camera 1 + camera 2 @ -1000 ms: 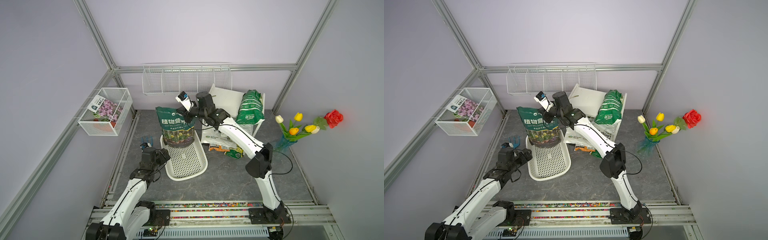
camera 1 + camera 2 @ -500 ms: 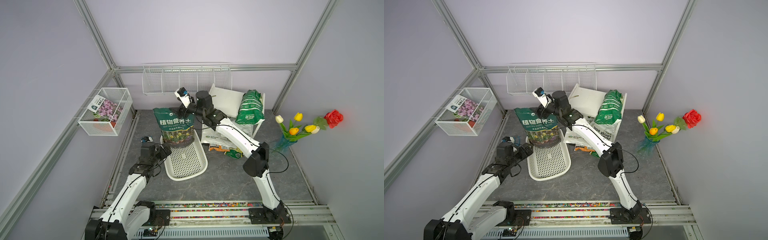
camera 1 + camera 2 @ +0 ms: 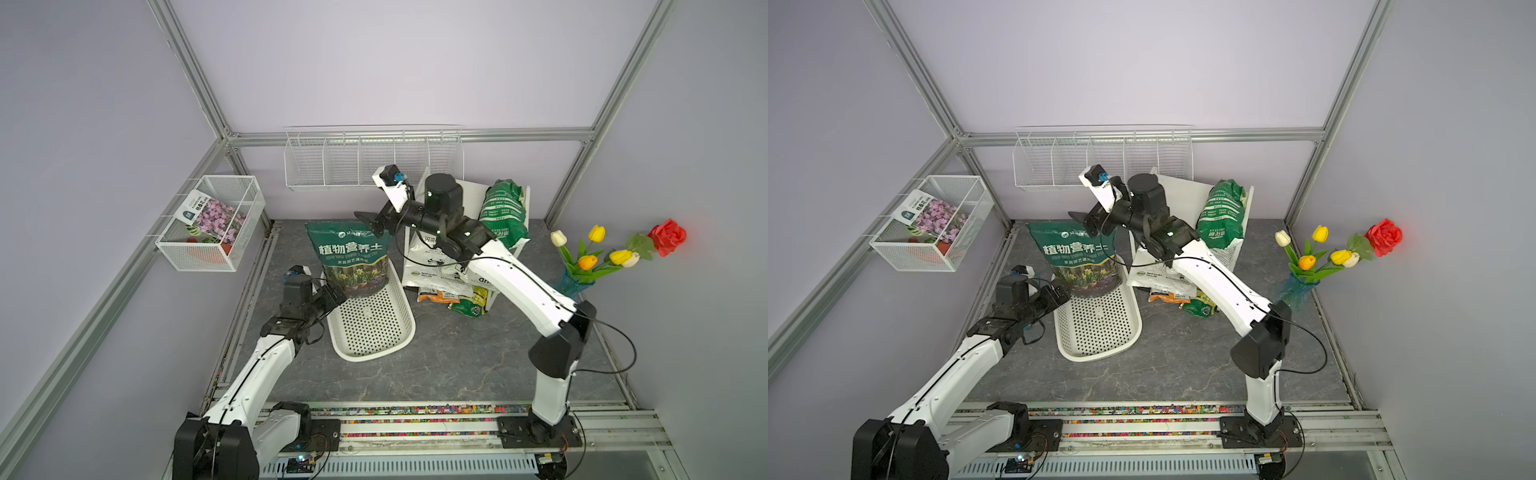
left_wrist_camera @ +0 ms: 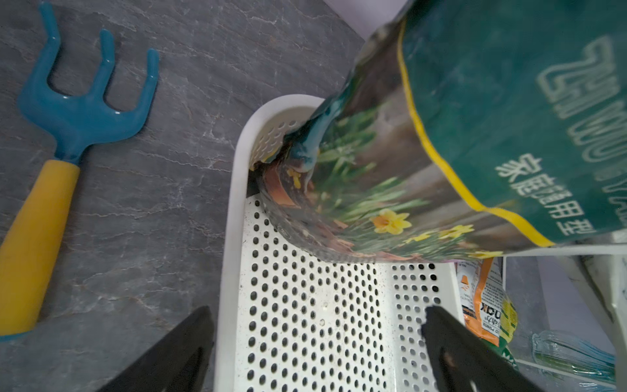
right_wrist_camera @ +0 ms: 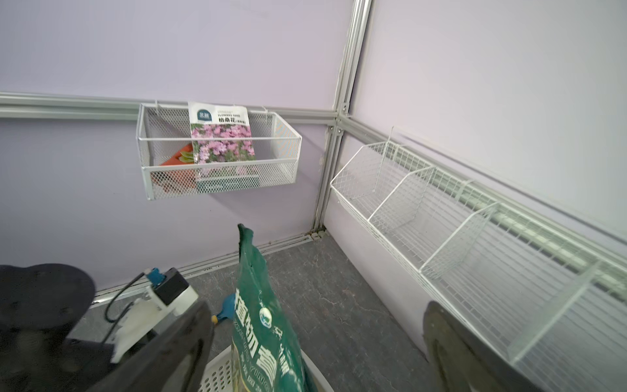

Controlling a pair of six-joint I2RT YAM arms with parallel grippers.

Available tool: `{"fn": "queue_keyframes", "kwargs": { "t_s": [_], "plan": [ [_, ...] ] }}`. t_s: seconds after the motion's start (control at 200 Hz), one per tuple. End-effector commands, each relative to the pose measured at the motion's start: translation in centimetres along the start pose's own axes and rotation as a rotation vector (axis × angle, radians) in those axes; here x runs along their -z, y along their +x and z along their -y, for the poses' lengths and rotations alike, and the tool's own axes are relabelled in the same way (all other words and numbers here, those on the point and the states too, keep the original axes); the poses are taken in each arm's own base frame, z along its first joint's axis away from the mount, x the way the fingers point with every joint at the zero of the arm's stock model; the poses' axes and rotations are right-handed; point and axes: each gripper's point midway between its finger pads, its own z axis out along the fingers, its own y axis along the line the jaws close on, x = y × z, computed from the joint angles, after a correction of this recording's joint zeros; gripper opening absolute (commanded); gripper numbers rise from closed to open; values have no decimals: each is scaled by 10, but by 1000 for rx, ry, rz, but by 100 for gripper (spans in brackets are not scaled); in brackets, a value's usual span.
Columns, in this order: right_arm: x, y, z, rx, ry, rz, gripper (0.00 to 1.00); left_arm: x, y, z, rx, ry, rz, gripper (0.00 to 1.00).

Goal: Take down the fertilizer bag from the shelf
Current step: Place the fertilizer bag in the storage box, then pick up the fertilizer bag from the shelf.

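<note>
The fertilizer bag [image 3: 349,257] [image 3: 1077,257], dark green with white Chinese lettering and a flower picture, stands upright in the far end of a white perforated basket [image 3: 374,332] [image 3: 1096,328]. My right gripper [image 3: 368,222] [image 3: 1079,220] hangs open just above the bag's top edge. In the right wrist view the bag [image 5: 261,322] rises between the spread fingers of that gripper [image 5: 317,307], and neither finger presses on it. My left gripper [image 3: 334,291] [image 4: 319,312] is open over the basket [image 4: 230,237], close to the bag's base [image 4: 475,135]. The shelf [image 3: 473,199] [image 3: 1183,195] stands behind the right arm.
Another green bag [image 3: 503,212] lies on the shelf's top board, a white bag [image 3: 432,257] below it, small packets [image 3: 453,297] at its foot. A blue rake [image 4: 78,115] lies left of the basket. A mesh box [image 3: 212,224], a wire basket [image 3: 374,158] and a flower vase [image 3: 602,253] line the walls.
My right gripper has opened and let go of the bag's top, which now stands free in the basket. My left gripper has moved in closer to the bag's base.
</note>
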Motion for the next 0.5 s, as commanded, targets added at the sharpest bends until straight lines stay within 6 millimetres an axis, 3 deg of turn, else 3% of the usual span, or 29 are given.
{"fn": "queue_keyframes", "kwargs": {
  "t_s": [0.0, 0.115, 0.295, 0.37, 0.495],
  "plan": [
    [39, -4, -9, 48, 22, -73, 97, 11, -12, 5, -30, -4, 32, 99],
    [77, 15, -21, 144, 94, -198, 91, 28, -22, 8, -52, 0, 95, 100],
    [121, 79, -56, 382, 223, -438, 90, 48, -27, 38, -58, 172, 154, 100],
    [133, 108, -68, 436, 252, -538, 90, 48, -23, 45, -64, 236, 155, 100],
    [140, 142, -77, 507, 313, -649, 90, 41, -14, 40, -39, 223, 113, 100]
  ]
}}
